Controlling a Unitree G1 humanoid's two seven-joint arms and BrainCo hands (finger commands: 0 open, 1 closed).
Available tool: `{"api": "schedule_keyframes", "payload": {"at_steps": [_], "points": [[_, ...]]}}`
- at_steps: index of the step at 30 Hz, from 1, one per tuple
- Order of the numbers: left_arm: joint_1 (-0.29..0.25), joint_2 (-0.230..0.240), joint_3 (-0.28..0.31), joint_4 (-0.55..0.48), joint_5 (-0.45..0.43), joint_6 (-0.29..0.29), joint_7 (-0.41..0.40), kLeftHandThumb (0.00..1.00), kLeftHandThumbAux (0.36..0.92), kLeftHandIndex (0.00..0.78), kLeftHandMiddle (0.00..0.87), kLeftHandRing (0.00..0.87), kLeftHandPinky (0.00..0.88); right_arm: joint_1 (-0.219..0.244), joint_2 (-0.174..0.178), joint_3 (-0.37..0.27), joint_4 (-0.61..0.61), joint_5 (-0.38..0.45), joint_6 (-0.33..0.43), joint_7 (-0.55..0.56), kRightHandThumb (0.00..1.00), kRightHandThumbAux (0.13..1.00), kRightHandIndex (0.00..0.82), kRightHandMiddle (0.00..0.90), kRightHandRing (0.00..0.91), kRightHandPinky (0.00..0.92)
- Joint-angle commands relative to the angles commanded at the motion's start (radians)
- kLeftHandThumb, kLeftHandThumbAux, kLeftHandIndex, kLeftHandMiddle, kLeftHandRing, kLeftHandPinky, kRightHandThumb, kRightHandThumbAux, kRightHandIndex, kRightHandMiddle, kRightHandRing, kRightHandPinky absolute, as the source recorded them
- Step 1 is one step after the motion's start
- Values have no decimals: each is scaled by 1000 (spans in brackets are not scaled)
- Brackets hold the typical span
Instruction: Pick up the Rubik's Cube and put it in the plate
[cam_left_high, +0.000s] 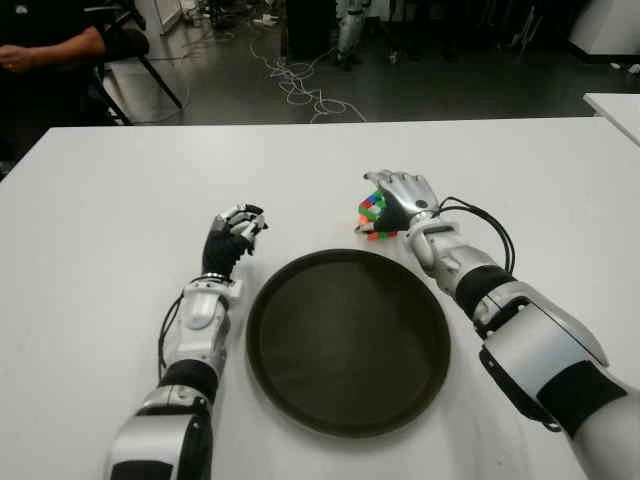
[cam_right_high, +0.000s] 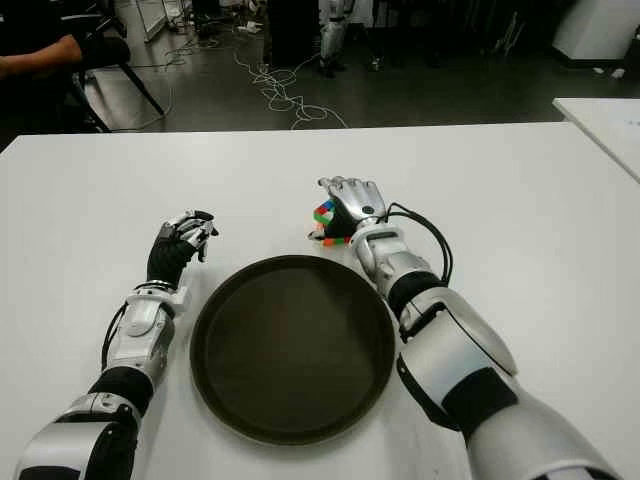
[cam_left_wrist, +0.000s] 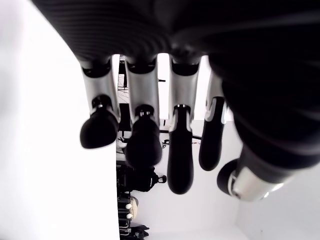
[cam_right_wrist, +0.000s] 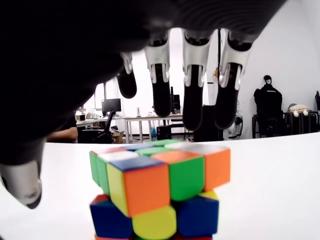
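A: Identify the work surface.
B: White table (cam_left_high: 120, 200); a second white table (cam_left_high: 615, 105) sits at the far right edge.
A: Background items?
B: Tangled cables (cam_left_high: 300, 85) on a dark floor; a seated person's arm (cam_left_high: 50, 50) at far left.

You get even overhead light on the white table (cam_left_high: 120, 200), bright, near blown-out in the left wrist view. Shadows are soft and short: a faint one under the right hand (cam_left_high: 400, 200) and along the forearms. The dark plate (cam_left_high: 348, 345) shows a dull sheen, no hard glare. The floor beyond the table is dim. In the right wrist view the Rubik's Cube (cam_right_wrist: 160, 192) is sharp enough, palm in front black and blurred, room behind soft. In the left wrist view the left hand (cam_left_wrist: 165, 135) is silhouetted against the bright table, fingertips slightly soft.
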Motion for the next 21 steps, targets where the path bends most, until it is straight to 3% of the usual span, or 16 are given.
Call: {"api": "schedule_keyframes", "payload": {"at_steps": [8,21], "points": [[1,1,1,-2,-1,1,-3,856,658,418,562,775,788,10,-6,-6,6,4,1,13,77,561,152,254,293,360],[5,5,-5,-10,8,6,3,856,657,421,573,746,742,19,-9,-22,9,8,-4,22,119,560,184,297,338,388]]}}
